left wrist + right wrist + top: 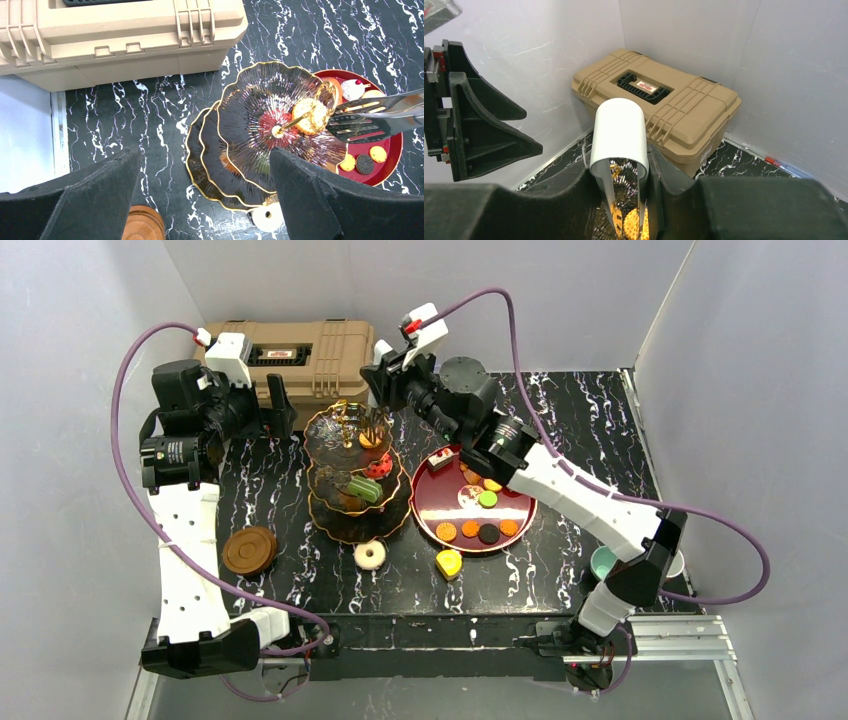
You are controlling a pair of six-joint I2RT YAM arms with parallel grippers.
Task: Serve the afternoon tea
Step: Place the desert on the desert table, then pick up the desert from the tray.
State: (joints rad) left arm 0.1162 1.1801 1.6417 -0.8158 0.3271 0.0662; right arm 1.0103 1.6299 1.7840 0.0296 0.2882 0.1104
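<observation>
Left wrist view: I saw my right gripper (pixel 383 390) clenched on white-handled metal tongs (pixel 370 117), their blades meeting a yellow round sweet (pixel 309 115) at the top tier of the three-tier stand (pixel 260 95). My left gripper (pixel 205 200) hung released beside the tan case (pixel 120 35). Other sweets (pixel 478 532) lay on the red tray (pixel 428 502).

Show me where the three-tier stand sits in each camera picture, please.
Top external: three-tier stand left of centre, beside the red tray.
Left wrist: stand right of centre, seen from above.
Right wrist: a sliver at the bottom edge, below the white tongs.
Shared landmark: the tan case, in all three.
</observation>
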